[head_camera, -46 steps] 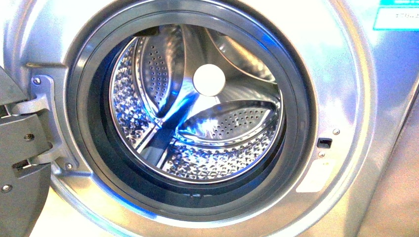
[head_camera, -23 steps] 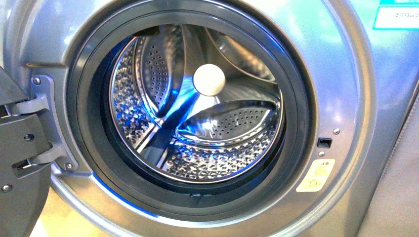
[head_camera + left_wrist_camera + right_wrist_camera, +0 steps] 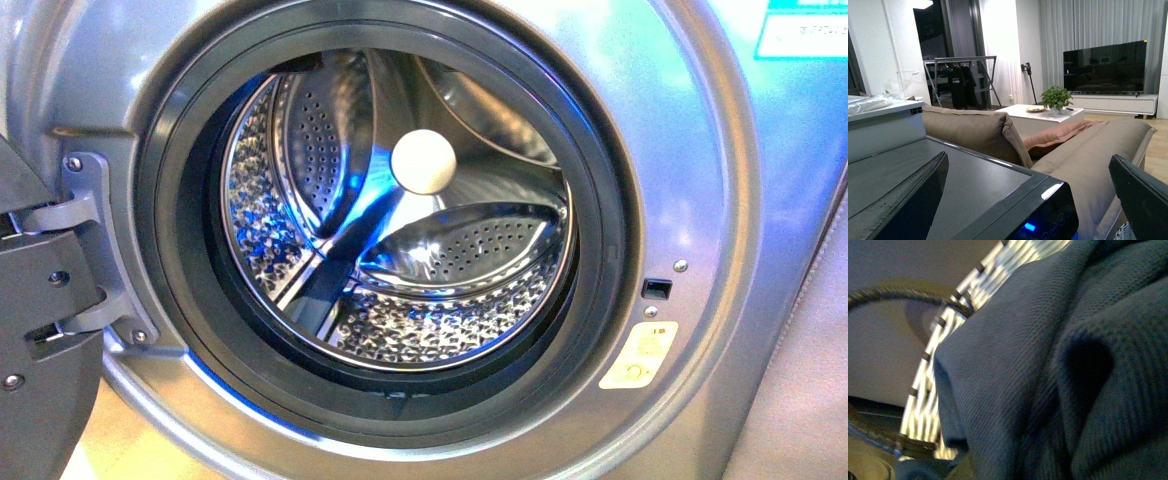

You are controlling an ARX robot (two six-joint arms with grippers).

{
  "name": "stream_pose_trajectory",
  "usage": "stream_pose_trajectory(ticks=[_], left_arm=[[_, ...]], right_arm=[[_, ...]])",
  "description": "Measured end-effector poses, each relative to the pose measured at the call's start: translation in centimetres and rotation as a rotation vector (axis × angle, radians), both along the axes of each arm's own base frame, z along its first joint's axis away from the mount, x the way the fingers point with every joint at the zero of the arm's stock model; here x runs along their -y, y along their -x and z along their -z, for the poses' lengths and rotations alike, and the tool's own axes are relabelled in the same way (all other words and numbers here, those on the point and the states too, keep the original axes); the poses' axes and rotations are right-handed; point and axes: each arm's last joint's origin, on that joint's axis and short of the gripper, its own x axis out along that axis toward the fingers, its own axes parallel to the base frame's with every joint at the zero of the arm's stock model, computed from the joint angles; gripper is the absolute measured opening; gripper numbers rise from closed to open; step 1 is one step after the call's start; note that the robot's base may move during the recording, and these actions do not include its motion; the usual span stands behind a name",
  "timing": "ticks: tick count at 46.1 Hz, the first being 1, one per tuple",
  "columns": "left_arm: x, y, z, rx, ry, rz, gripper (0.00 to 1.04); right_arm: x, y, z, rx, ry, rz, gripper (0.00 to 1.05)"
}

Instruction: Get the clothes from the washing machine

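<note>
Inside the washing machine [image 3: 700,150] the perforated steel drum [image 3: 400,260] is bare as before; navy knit clothes [image 3: 1058,370] fill the right wrist view; left end effector [image 3: 1028,200] spread, right cannot tell

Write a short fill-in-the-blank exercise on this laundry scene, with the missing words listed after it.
1. In the front view, the washing machine's door stands ____.
2. No clothes show inside the perforated steel ____ of the washing machine.
3. In the right wrist view, dark blue clothes lie against a woven ____.
4. In the left wrist view, a potted ____ stands on the white coffee table.

Missing words: open; drum; basket; plant
</note>
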Motion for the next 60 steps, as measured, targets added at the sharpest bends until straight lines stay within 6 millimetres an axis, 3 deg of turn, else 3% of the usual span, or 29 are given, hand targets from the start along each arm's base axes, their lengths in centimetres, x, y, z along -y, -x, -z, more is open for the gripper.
stream_pose_trajectory(ticks=[10,12,19,30,38,49,53,60], left_arm=[[0.0,0.0,0.0,0.000,0.000,0.000,0.98],[0.0,0.0,0.0,0.000,0.000,0.000,0.98],[0.0,0.0,0.0,0.000,0.000,0.000,0.98],[0.0,0.0,0.0,0.000,0.000,0.000,0.98],[0.0,0.0,0.0,0.000,0.000,0.000,0.98],[0.0,0.0,0.0,0.000,0.000,0.000,0.98],[0.0,0.0,0.0,0.000,0.000,0.000,0.98],[0.0,0.0,0.0,0.000,0.000,0.000,0.98]], right_arm=[[-0.3,0.7,2.9,-0.065,-0.094,-0.002,0.66],[-0.4,0.8,3.0,-0.061,-0.097,-0.006,0.76],[-0.7,0.9,2.2,-0.027,-0.089,-0.025,0.99],[-2.6,-0.1,-2.2,0.109,-0.002,-0.105,0.97],[-5.5,-1.7,-6.6,0.245,0.103,-0.198,0.97],[-10.9,-3.0,-12.2,0.478,0.350,-0.325,0.97],[-13.8,-2.6,-14.2,0.611,0.487,-0.345,0.97],[-17.8,-1.3,-14.1,0.727,0.590,-0.368,0.97]])
